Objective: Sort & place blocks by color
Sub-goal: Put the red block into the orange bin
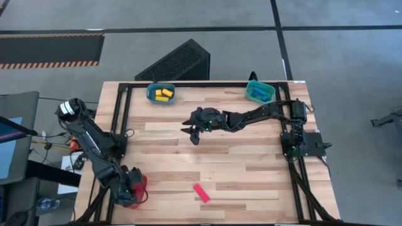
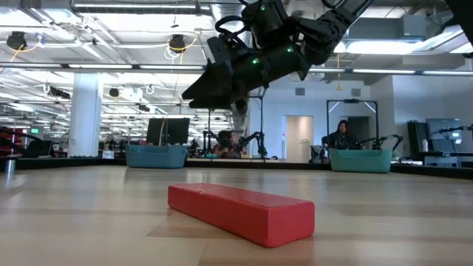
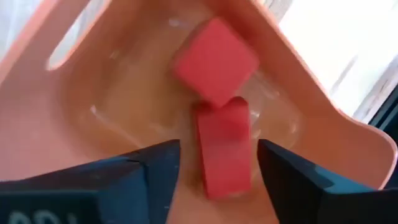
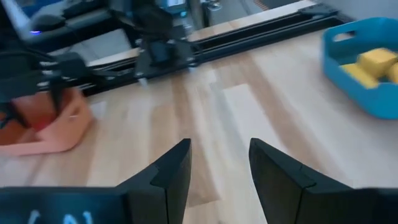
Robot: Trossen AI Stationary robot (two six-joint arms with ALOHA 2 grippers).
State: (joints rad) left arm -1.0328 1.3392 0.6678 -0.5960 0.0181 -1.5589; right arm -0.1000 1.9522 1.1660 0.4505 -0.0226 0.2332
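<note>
My left gripper point(image 3: 219, 167) is open inside the orange tray point(image 3: 74, 124) at the table's near left corner point(image 1: 134, 188). Its fingers stand on either side of a red bar block point(image 3: 224, 149) lying on the tray floor, with a gap on each side. A red cube point(image 3: 214, 59) lies just beyond the bar. My right gripper point(image 1: 193, 133) hangs open and empty above the middle of the table point(image 4: 219, 165). Another red bar point(image 1: 201, 193) lies flat on the table near its near edge point(image 2: 244, 210), apart from both grippers.
A teal tray with yellow blocks point(image 1: 161, 93) sits at the far edge left of centre point(image 4: 367, 68). A teal tray with blue blocks point(image 1: 259, 91) sits at the far right. A black frame point(image 1: 122, 119) borders the table. People sit in the room behind point(image 2: 341, 134).
</note>
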